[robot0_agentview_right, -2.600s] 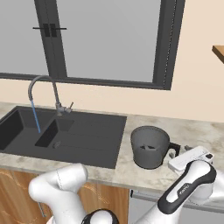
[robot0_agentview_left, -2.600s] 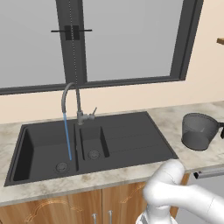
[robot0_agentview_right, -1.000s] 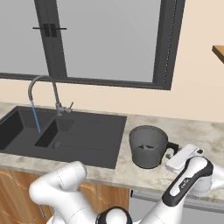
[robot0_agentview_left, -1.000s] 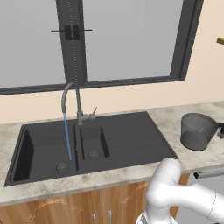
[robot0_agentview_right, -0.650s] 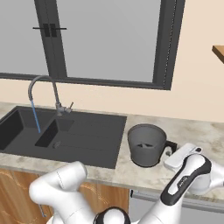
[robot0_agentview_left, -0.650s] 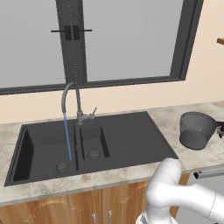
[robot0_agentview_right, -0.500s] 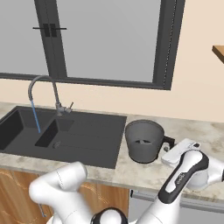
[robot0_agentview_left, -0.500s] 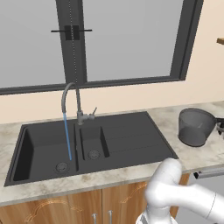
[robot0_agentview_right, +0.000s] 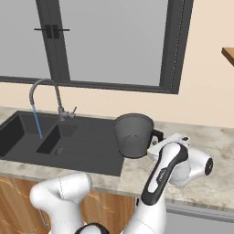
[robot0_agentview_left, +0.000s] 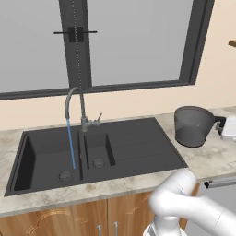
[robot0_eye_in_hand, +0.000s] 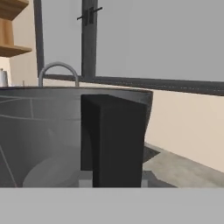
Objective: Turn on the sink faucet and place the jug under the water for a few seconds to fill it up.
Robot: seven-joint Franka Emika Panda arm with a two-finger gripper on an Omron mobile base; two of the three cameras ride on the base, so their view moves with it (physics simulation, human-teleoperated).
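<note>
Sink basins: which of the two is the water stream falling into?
The water falls into the larger basin at the left end of the sink, farthest from the jug; the smaller middle basin beside the drainboard gets none.

White arm bent at elbow, reaching right; end effector level, jaws clamped on jug handle, jug lifted.

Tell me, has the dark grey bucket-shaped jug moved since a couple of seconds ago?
Yes. The dark grey bucket-shaped jug has lifted and shifted left toward the black sink.

one jug, one sink faucet, two sink basins
</note>
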